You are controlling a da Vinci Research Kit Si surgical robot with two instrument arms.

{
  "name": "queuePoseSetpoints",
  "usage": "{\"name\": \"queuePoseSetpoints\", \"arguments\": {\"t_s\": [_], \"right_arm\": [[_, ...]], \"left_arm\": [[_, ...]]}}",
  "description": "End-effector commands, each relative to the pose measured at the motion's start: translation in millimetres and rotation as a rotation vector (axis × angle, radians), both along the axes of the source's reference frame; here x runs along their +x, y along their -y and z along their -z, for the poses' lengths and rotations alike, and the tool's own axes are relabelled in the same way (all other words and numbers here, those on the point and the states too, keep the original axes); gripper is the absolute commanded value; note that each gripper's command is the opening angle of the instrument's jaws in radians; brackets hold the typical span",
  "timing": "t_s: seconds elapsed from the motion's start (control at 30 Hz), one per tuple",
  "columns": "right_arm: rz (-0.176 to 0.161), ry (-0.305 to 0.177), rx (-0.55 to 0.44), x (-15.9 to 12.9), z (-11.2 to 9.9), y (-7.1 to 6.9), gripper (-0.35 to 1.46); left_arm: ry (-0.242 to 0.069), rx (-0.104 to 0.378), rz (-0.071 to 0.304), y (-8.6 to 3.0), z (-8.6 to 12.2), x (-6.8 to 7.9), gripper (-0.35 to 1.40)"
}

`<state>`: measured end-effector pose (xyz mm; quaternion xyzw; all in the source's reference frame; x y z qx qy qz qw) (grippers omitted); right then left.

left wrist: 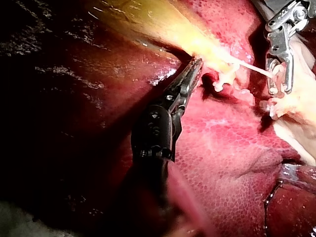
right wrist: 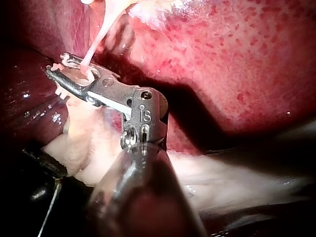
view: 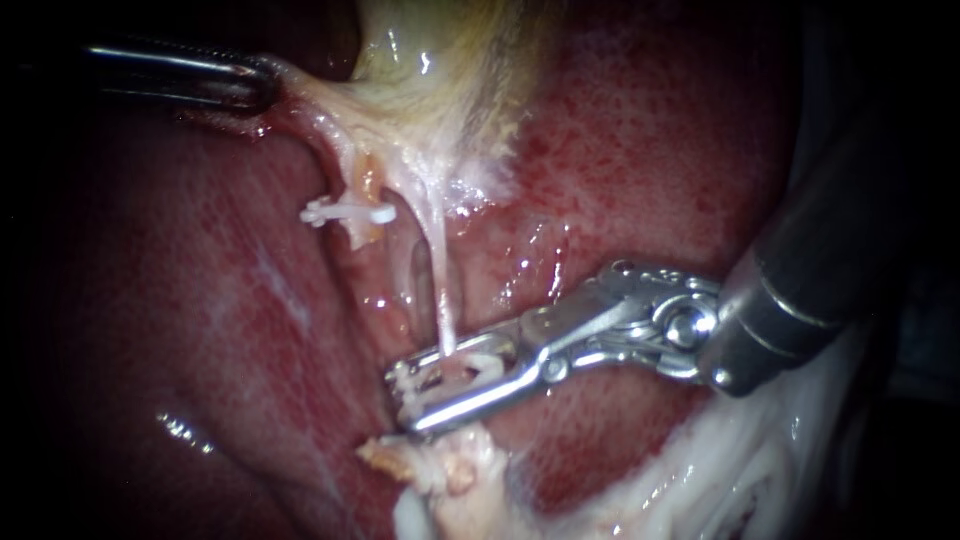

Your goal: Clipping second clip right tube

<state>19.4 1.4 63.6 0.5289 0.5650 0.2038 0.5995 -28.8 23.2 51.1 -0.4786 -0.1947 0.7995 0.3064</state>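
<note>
The silver right instrument (view: 405, 398) has narrow metal jaws that hold a white plastic clip (view: 480, 360) around the thin pale right tube (view: 441, 290), low on its length. The clip looks not yet latched, so squeezing and release likely remain. The tube runs taut from the yellowish gallbladder tissue (view: 420, 110) straight down, crossing the jaws squarely. The dark left instrument (view: 262, 85) has its jaws clamped on that tissue.

Bright centre, dark edges, glare spots on the wet liver (view: 640, 130).
</note>
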Motion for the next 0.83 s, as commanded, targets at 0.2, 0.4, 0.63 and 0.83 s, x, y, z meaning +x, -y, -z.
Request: {"name": "queuePoseSetpoints", "arguments": {"t_s": [0.2,0.4,0.63,0.83], "right_arm": [[0.001,0.0,0.001,-0.3,0.1,0.0,-0.35],[0.012,0.023,0.048,-0.4,0.2,0.0,-0.35],[0.023,0.017,0.048,-0.4,0.1,0.2,-0.35],[0.026,0.015,0.048,-0.5,-0.1,0.1,-0.35]], "left_arm": [[0.0,0.0,0.0,0.0,-0.1,0.0,-0.35],[0.0,0.0,0.0,-0.1,-0.1,0.0,-0.35],[0.0,0.0,0.0,-0.1,-0.3,-0.1,-0.35],[-0.001,0.0,0.001,-0.2,-0.3,-0.1,-0.35]]}}
